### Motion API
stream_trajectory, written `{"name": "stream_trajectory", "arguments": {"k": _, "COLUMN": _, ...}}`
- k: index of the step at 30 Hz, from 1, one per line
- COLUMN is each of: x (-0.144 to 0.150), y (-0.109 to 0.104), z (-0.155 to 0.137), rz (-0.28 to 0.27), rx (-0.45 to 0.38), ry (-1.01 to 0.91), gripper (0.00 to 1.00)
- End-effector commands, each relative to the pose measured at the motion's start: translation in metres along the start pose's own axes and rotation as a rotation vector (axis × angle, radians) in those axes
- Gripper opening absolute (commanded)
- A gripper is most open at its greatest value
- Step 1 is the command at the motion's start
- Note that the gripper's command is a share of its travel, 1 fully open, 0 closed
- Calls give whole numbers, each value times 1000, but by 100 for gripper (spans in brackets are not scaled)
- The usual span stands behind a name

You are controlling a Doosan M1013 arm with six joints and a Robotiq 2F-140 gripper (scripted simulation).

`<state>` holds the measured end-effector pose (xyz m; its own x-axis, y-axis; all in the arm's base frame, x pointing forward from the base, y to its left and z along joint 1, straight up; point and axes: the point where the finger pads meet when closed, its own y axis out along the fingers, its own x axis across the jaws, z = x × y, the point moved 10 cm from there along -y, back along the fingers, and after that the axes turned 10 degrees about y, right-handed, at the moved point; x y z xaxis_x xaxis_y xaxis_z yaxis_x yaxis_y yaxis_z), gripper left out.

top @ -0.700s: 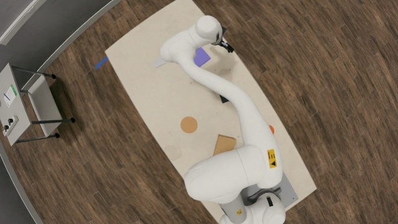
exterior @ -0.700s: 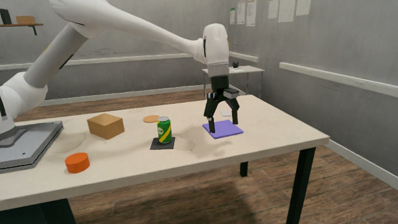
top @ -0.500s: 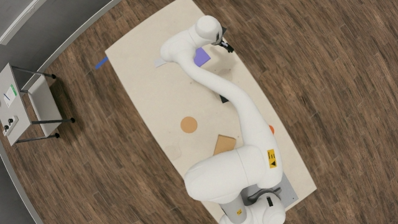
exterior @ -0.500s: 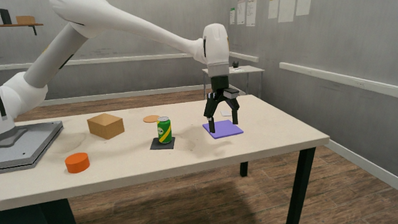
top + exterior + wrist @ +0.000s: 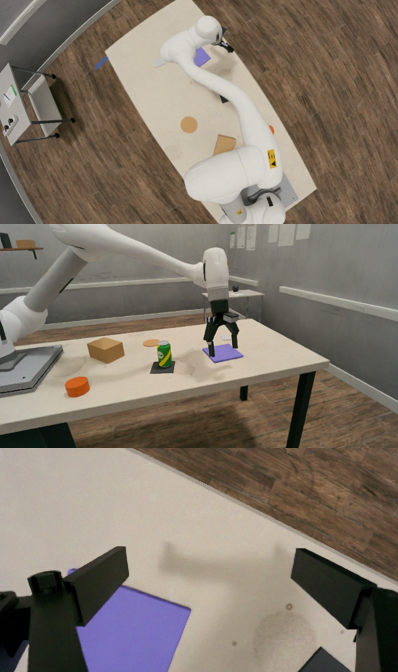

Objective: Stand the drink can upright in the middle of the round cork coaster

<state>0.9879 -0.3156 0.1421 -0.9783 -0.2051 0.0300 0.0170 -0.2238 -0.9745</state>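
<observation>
The green and yellow drink can stands upright on a dark square coaster near the middle of the table. The arm hides the can in the overhead view; only a corner of the dark coaster shows there. The round cork coaster lies flat on the table, behind the can in the side view. My gripper is open and empty, hanging over the near edge of a purple square pad, well to the right of the can. In the wrist view the open fingers frame bare table, the purple pad and a corner of the dark coaster.
A cardboard box stands left of the can. An orange disc lies near the front left edge. A small white card lies behind the purple pad. The arm's grey base plate sits at the far left. The table edge is close to the gripper.
</observation>
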Motion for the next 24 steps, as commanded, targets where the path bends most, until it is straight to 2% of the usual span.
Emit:
{"name": "stream_trajectory", "arguments": {"k": 1, "x": 4, "y": -19, "z": -13, "rz": 2, "rx": -12, "ry": -44, "gripper": 100}}
{"name": "stream_trajectory", "arguments": {"k": 5, "x": 22, "y": -72, "z": -48, "rz": 14, "rx": -39, "ry": -196, "gripper": 100}}
{"name": "stream_trajectory", "arguments": {"k": 10, "x": 50, "y": -116, "z": -82, "rz": 47, "rx": -91, "ry": -512, "gripper": 100}}
{"name": "stream_trajectory", "arguments": {"k": 11, "x": 56, "y": -124, "z": -89, "rz": 54, "rx": -97, "ry": -565, "gripper": 100}}
{"name": "stream_trajectory", "arguments": {"k": 13, "x": 56, "y": -124, "z": -89, "rz": 54, "rx": -97, "ry": -565, "gripper": 100}}
{"name": "stream_trajectory", "arguments": {"k": 14, "x": 71, "y": -149, "z": -107, "rz": 73, "rx": -120, "ry": -703, "gripper": 100}}
{"name": "stream_trajectory", "arguments": {"k": 21, "x": 128, "y": -190, "z": -155, "rz": 129, "rx": -160, "ry": -1056, "gripper": 100}}
{"name": "stream_trajectory", "arguments": {"k": 24, "x": 170, "y": -188, "z": -166, "rz": 165, "rx": -175, "ry": -1211, "gripper": 100}}
